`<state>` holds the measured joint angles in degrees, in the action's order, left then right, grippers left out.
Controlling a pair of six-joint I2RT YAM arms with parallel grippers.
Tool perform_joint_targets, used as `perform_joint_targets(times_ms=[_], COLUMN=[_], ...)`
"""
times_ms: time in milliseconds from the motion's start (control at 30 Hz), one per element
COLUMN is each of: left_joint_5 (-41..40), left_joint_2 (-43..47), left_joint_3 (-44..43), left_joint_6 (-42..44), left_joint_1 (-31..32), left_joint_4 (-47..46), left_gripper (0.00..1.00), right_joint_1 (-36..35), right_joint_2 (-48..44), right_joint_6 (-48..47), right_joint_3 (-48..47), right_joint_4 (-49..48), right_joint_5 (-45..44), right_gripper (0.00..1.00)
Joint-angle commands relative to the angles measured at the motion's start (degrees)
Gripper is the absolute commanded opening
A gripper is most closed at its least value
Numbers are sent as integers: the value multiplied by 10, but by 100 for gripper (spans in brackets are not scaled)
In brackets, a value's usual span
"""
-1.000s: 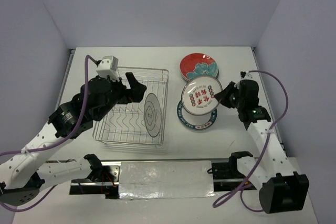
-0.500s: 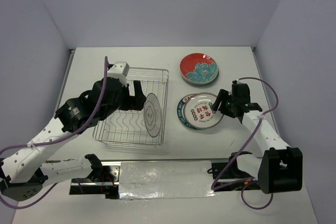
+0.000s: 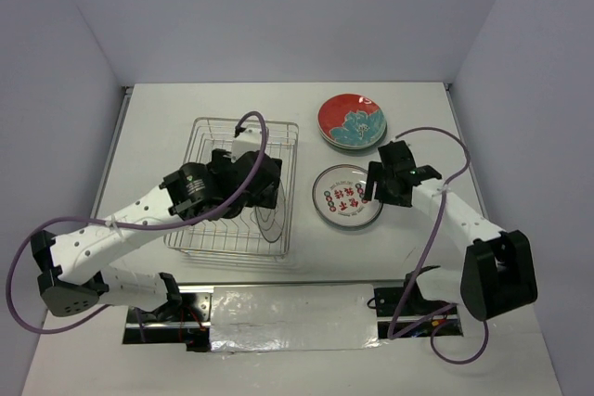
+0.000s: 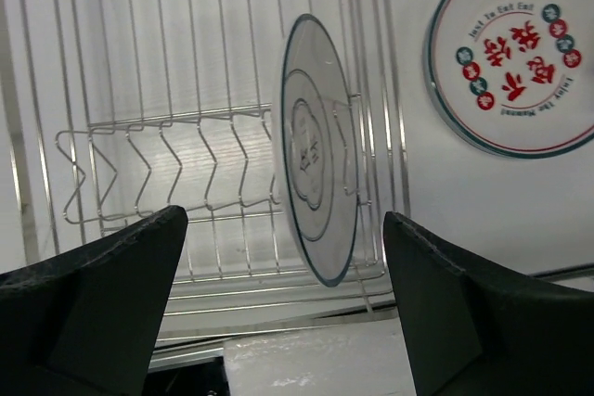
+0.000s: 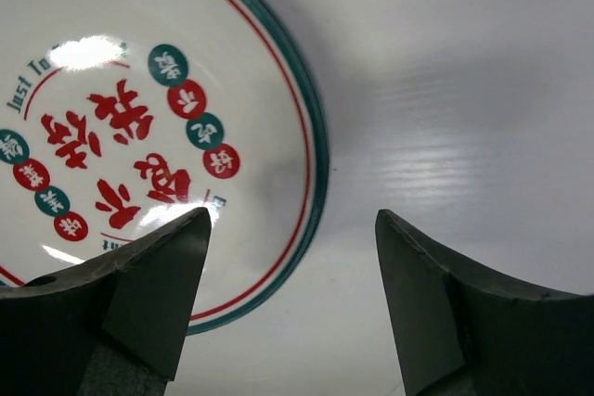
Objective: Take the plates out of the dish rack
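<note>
The dish rack (image 3: 200,136) stands left of centre and holds one white plate (image 3: 270,220) upright on edge near its right side. In the left wrist view that plate (image 4: 320,150) stands in the rack's wire dividers (image 4: 158,164). My left gripper (image 3: 263,187) (image 4: 283,220) hovers above it, open and empty. A white plate with red characters (image 3: 346,197) (image 5: 139,136) lies flat to the right of the rack. My right gripper (image 3: 375,185) (image 5: 290,220) is open over its right rim, holding nothing. A stack of red plates (image 3: 352,122) sits behind.
The flat white plate also shows at the top right of the left wrist view (image 4: 515,67). A shiny strip (image 3: 292,312) runs along the table's near edge between the arm bases. Purple cables loop from both arms.
My right gripper lowered the white plate flat beside the rack and opened, letting it go. The left arm swung right over the rack's standing plate.
</note>
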<state>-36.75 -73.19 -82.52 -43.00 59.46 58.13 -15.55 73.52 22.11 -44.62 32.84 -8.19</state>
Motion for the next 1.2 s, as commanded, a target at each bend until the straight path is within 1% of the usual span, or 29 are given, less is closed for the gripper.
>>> perform_joint_targets(times_ms=[0, 100, 133, 200, 233, 300, 333, 433, 567, 600, 633, 700, 733, 800, 833, 867, 933, 967, 1100, 1133, 1167], left_joint_5=[-61, -61, -61, -62, -65, -70, -70, -78, -89, -92, -94, -102, -118, -148, -177, -192, -235, -251, -275, -279, -291], left_joint_2=[12, 8, 4, -8, -14, -34, -42, -77, -112, -122, -128, -138, -142, -151, -153, -158, -159, -163, -140, -137, -132], left_joint_3=[5, 29, 35, 51, 59, 66, 70, 68, 57, 54, 45, 32, 12, -12, -38, -51, -98, -116, -201, -217, -248], left_joint_6=[-35, -31, -30, -30, -33, -41, -42, -62, -81, -86, -87, -95, -100, -124, -129, -140, -147, -140, -89, -84, -78], left_joint_1=[4, 4, 4, 4, 4, 4, 4, 4, 4, 4, 4, 4, 4, 4, 4, 4, 4, 3, 0, -1, -1], left_joint_4=[25, 1, -6, -18, -28, -35, -43, -36, -21, -18, -15, 3, 17, 75, 95, 136, 180, 201, 204, 205, 204], left_gripper=[99, 99, 96, 91, 85, 78, 72, 66, 54, 48, 36, 21, 11, 3, 3, 3, 0, 0, 0, 0, 0], right_joint_1=[-1, 0, -1, 0, -1, -2, -1, -1, -1, 0, -2, -2, -1, -2, -1, -1, -2, -1, -1, -1, 0], right_joint_2=[-59, -118, -148, -170, -184, -193, -199, -210, -221, -225, -228, -234, -237, -241, -243, -246, -248, -249, -259, -261, -268], right_joint_6=[16, 22, 23, 22, 21, 20, 17, 14, 9, 7, 7, 4, 3, 1, 1, 1, 0, 0, -4, -5, -6], right_joint_3=[-34, -39, -41, -43, -49, -57, -63, -69, -74, -75, -78, -79, -82, -89, -91, -93, -100, -101, -108, -108, -109], right_joint_4=[41, 51, 53, 58, 62, 78, 83, 98, 113, 115, 119, 125, 127, 131, 133, 137, 140, 140, 130, 125, 110], right_joint_5=[-77, -93, -93, -89, -88, -90, -91, -100, -111, -116, -119, -123, -122, -121, -120, -119, -116, -113, -75, -59, -20], right_gripper=[80, 81, 81, 81, 81, 81, 81, 81, 81, 81, 81, 81, 81, 81, 81, 81, 81, 81, 82, 82, 83])
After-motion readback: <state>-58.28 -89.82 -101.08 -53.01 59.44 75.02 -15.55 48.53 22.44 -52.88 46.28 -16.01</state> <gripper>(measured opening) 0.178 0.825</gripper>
